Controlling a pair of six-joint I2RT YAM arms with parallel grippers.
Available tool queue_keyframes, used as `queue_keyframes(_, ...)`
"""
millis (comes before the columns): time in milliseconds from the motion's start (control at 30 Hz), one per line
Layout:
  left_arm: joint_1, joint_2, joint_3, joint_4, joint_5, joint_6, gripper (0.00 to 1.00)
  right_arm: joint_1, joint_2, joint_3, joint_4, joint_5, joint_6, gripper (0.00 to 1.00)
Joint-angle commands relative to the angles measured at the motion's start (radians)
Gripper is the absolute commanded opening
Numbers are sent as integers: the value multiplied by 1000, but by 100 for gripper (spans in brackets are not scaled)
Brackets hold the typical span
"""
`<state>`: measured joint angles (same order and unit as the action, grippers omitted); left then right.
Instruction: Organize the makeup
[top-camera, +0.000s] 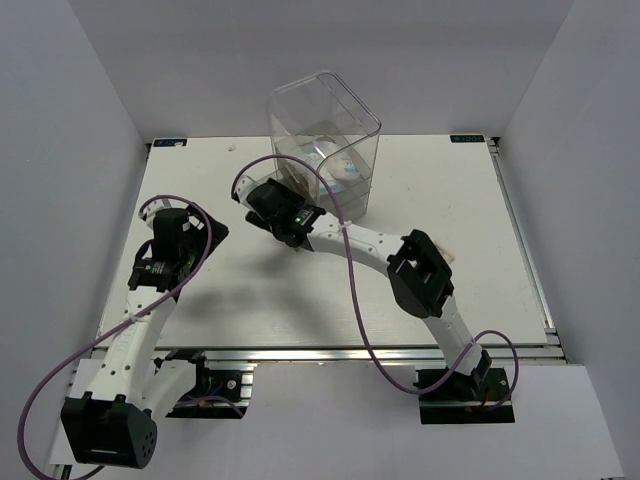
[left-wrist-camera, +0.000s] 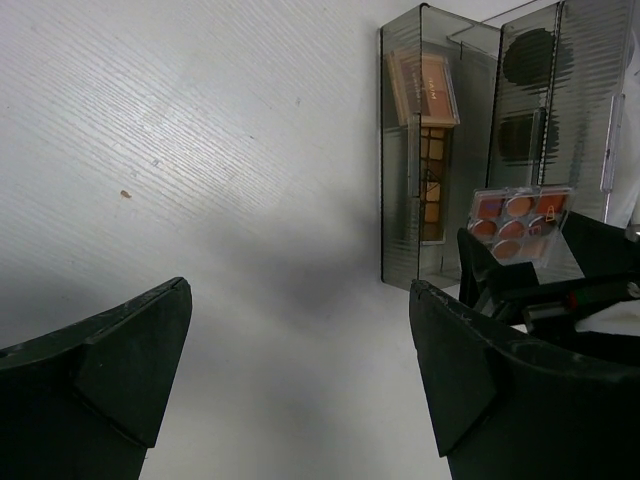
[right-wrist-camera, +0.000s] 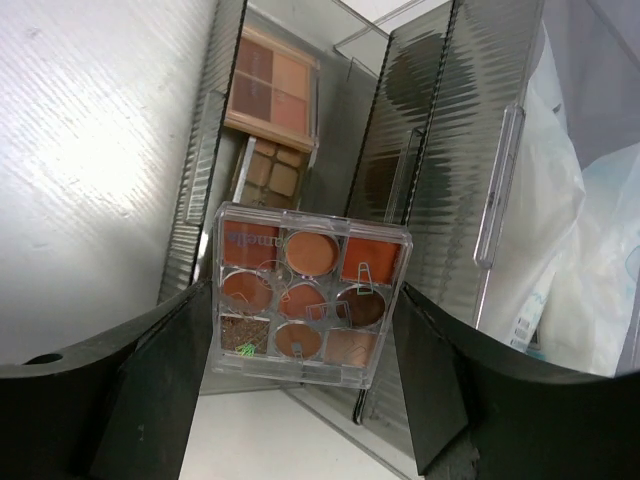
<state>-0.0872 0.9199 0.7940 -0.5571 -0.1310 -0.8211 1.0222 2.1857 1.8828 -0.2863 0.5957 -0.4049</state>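
So the square clear-cased palette with nine orange and brown pans (right-wrist-camera: 305, 295) is pinched by its side edges in the right gripper (right-wrist-camera: 302, 372), held up just in front of the tall clear ribbed plastic drawer box (right-wrist-camera: 440, 150). Two more brown-toned flat palettes (right-wrist-camera: 275, 90) sit inside the box's left compartment. A white soft packet (right-wrist-camera: 580, 250) shows at the far right. The left gripper (left-wrist-camera: 300, 330) hangs over the white table (top-camera: 450, 200), jaws spread wide and holding nothing.
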Motion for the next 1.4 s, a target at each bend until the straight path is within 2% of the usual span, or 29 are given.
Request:
queue_keyframes(0,6,-12,5,0,-12,-1,98,-4,23,3,96,64,-63,16)
queue_keyframes(67,6,-9,4,3,-9,-3,98,-4,35,4,105,67,-74,19)
queue_keyframes(133,6,-7,5,2,-10,-3,98,-4,48,4,117,75,-81,32)
queue_keyframes(300,6,-12,5,-4,-15,-3,98,-7,72,-2,144,78,-95,38)
queue_keyframes(500,6,-16,7,-10,-18,-4,98,-14,103,4,153,93,-103,78)
queue_keyframes(600,6,-15,7,-7,-18,-6,98,-14,92,-5,144,72,-97,88)
queue_keyframes(867,6,-1,11,3,-9,-7,98,-16,51,5,109,44,-66,89)
queue_keyframes(933,6,0,14,5,-2,-6,98,-14,20,42,8,-52,-31,87)
queue_keyframes(967,6,0,14,8,2,-1,98,-17,0,65,-43,-119,-25,82)
queue_keyframes(1033,6,-3,13,28,24,2,97,-48,-91,84,-130,-458,-17,74)
queue_keyframes(1067,6,-4,8,37,34,7,97,-69,-136,72,-198,-606,-35,64)
queue_keyframes(1100,6,-7,4,60,45,8,96,-91,-223,17,-208,-857,-38,60)
queue_keyframes(1167,6,-21,-6,94,91,17,92,-135,-295,-40,-244,-1028,-86,58)
queue_keyframes(1233,6,-36,-32,167,129,28,80,-171,-403,-170,-248,-1169,-103,55)
queue_keyframes(1267,6,-39,-41,224,199,28,73,-188,-444,-222,-240,-1213,-126,54)
queue_keyframes(1300,6,-41,-56,249,226,30,60,-223,-522,-275,-238,-1297,-139,54)
queue_keyframes(1367,6,-27,-61,307,302,30,49,-264,-601,-430,-212,-1347,-138,56)
